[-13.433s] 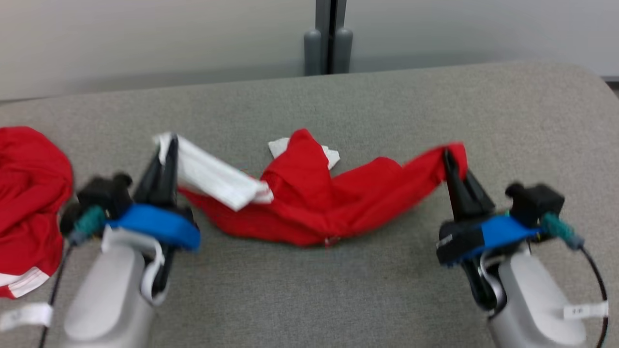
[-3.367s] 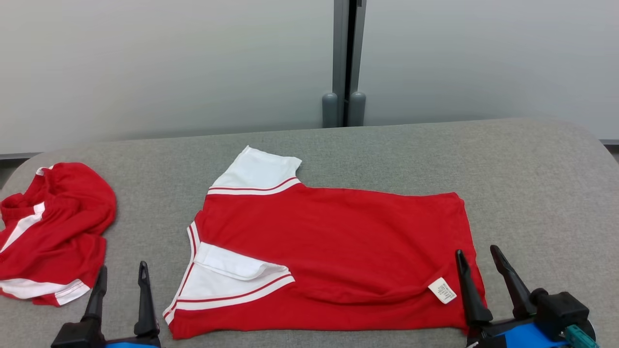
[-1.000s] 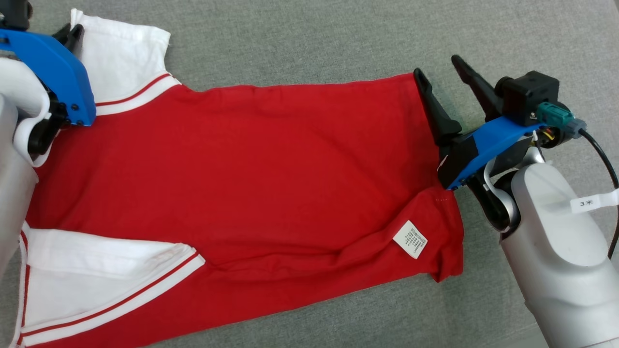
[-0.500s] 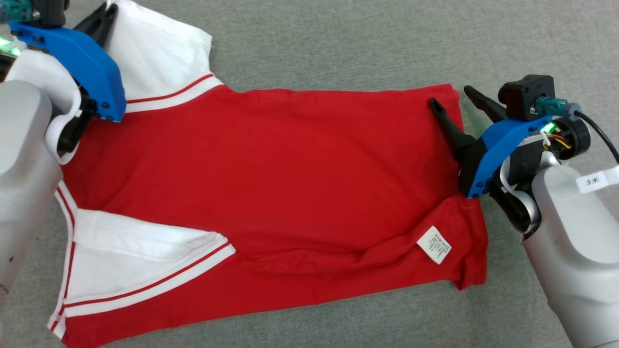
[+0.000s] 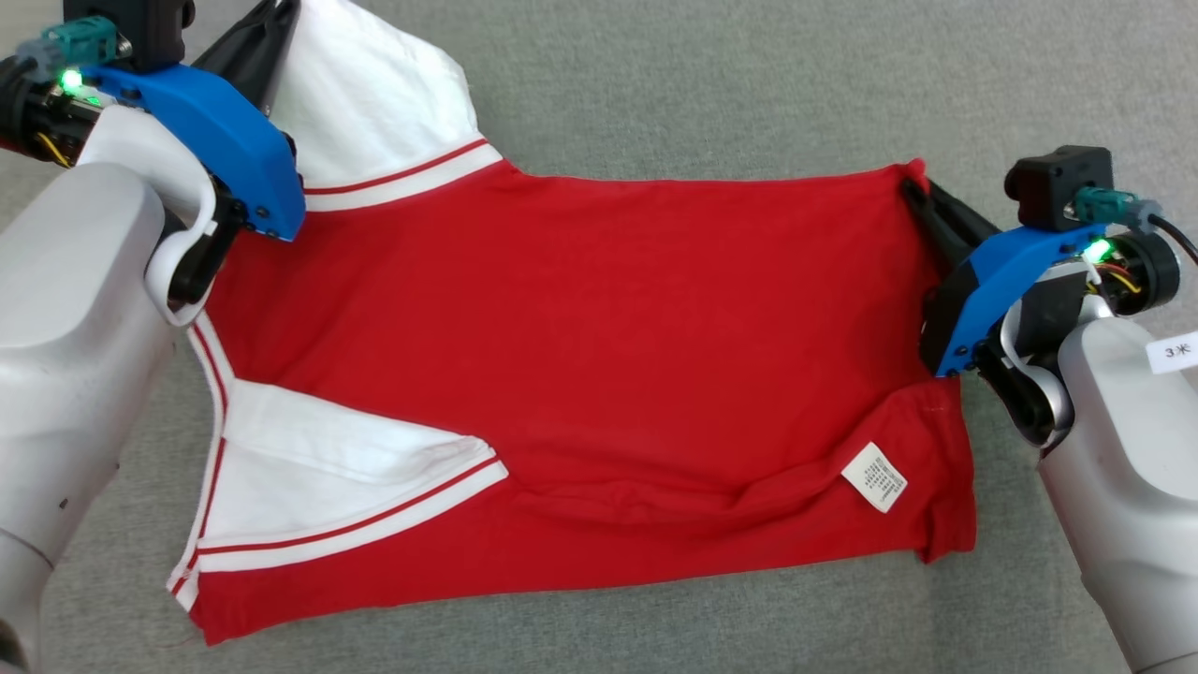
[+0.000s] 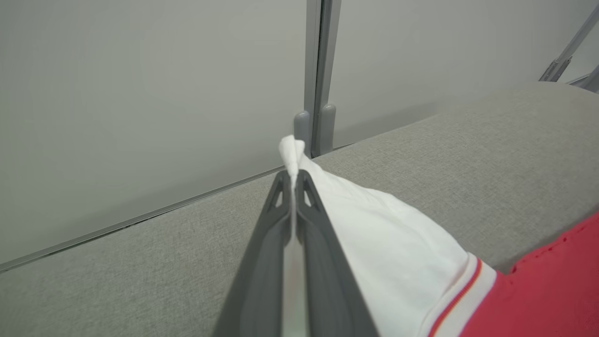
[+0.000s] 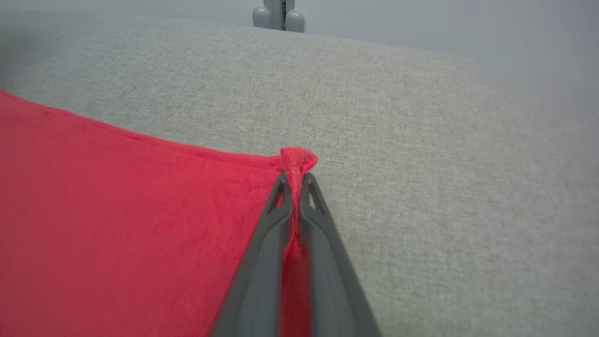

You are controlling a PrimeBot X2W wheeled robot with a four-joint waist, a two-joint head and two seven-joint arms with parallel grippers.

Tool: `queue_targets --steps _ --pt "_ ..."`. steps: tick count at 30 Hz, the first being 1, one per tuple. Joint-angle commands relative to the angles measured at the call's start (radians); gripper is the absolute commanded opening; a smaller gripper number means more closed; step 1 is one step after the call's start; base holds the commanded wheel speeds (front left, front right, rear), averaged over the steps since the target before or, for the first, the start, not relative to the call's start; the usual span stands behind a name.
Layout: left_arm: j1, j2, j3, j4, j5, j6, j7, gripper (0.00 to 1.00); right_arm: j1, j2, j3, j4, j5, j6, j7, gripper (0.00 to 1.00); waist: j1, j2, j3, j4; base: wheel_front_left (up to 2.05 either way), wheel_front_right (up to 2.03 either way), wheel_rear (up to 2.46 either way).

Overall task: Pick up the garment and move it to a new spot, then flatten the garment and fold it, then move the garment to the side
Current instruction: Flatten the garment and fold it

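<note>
The garment [image 5: 599,356] lay flat, folding and side move pending; left gripper [image 6: 294,177] clamped its white sleeve [image 6: 374,224], right gripper [image 7: 295,178] pinched its hem corner [image 7: 299,159].

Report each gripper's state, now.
Left gripper: shut on the shirt's white sleeve.
Right gripper: shut on the shirt's red corner.

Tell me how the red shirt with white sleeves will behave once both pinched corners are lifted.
Likely floppy: the red shirt with white sleeves bunches into small tufts where the left gripper and right gripper pinch it, so the middle should sag. Probably light: thin cloth, creased near its white label. It may drag on the grey fabric table.
</note>
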Motion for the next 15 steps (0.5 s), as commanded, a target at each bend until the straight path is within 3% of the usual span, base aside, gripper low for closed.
queue_targets --steps 1,15 --pt "0.013 0.000 -0.007 -0.010 -0.012 -0.001 -0.021 0.00 -0.008 -0.008 -0.011 0.012 -0.014 0.000 -0.029 0.00 0.0000 0.0000 -0.014 0.005 0.00 0.00 0.00" --pt "0.193 0.059 -0.047 -0.187 -0.055 0.002 -0.168 0.00 0.095 0.001 -0.045 0.112 -0.079 0.000 -0.215 0.00 0.0000 0.0000 -0.145 0.080 0.00 0.00 0.00"
